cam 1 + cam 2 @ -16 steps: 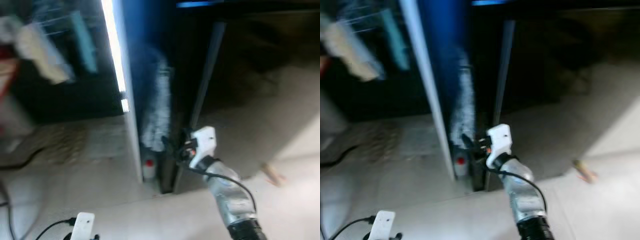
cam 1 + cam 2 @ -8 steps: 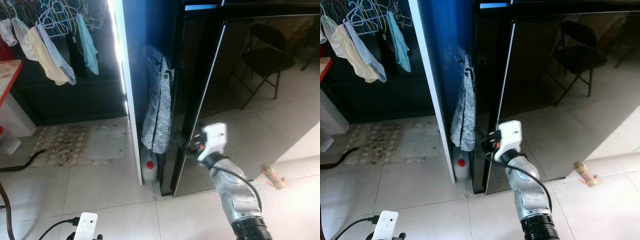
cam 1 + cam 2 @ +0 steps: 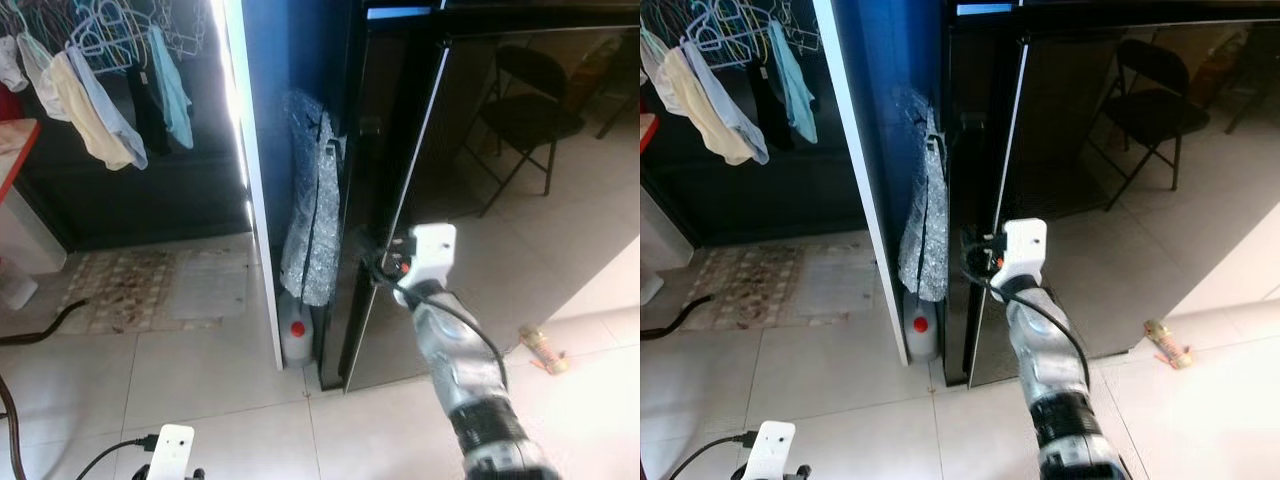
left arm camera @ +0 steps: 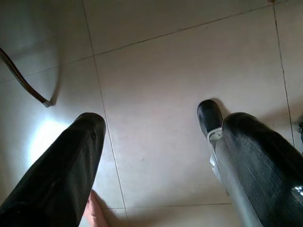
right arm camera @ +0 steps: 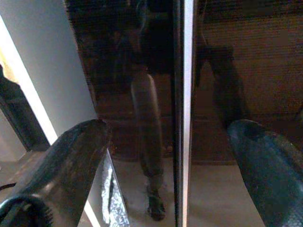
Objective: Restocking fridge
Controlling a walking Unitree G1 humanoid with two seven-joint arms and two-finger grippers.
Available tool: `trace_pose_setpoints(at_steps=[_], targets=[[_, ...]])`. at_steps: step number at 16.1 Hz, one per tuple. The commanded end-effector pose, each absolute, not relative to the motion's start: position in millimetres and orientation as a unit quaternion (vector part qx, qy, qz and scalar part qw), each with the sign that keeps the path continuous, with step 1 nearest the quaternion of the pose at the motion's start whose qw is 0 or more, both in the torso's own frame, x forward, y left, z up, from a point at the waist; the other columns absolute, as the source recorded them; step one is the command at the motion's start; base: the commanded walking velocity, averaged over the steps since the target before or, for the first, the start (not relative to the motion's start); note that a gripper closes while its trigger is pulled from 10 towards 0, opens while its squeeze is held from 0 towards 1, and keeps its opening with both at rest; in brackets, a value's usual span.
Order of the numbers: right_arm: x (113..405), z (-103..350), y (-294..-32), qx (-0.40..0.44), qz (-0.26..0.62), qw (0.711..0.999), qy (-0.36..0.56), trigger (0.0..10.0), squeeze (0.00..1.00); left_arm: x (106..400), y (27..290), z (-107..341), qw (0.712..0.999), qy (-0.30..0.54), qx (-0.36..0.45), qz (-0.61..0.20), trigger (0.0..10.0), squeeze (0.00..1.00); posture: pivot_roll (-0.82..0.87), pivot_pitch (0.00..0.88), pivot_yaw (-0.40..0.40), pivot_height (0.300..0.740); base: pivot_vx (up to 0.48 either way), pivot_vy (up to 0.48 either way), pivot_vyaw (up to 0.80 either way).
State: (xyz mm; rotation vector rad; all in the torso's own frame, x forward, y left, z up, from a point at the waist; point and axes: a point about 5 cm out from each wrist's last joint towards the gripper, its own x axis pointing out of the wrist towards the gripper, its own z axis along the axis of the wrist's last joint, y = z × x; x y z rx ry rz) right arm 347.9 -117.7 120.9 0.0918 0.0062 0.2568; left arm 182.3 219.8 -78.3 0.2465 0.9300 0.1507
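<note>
Restocking looks barely begun: the fridge [image 3: 1080,150] is closed, the right claw [image 3: 975,252] spread empty at its door edge, nothing loaded.

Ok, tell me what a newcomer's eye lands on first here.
The tall glossy black fridge, its door mirroring a folding chair. The right gripper is raised at the door's left edge, fingers open. Beside the fridge, a silvery wrapped bundle stands over a red-capped jug.
</note>
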Motion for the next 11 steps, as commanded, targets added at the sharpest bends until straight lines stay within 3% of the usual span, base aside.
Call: trace_pose_setpoints(at_steps=[1,11], targets=[[356,131,-116,0.036,0.128,0.991,-0.01,10.0,0.0,179,219,-80,0.879,0.457,0.118,0.072,10.0,0.0,-0.25,0.084,-0.021,0.74,0.0,0.0,0.0],[391,163,-97,0.026,0.144,0.989,-0.027,10.0,0.0,183,222,-78,0.883,0.448,0.117,0.082,10.0,0.0,-0.21,0.08,-0.021,0.74,0.0,0.0,0.0]])
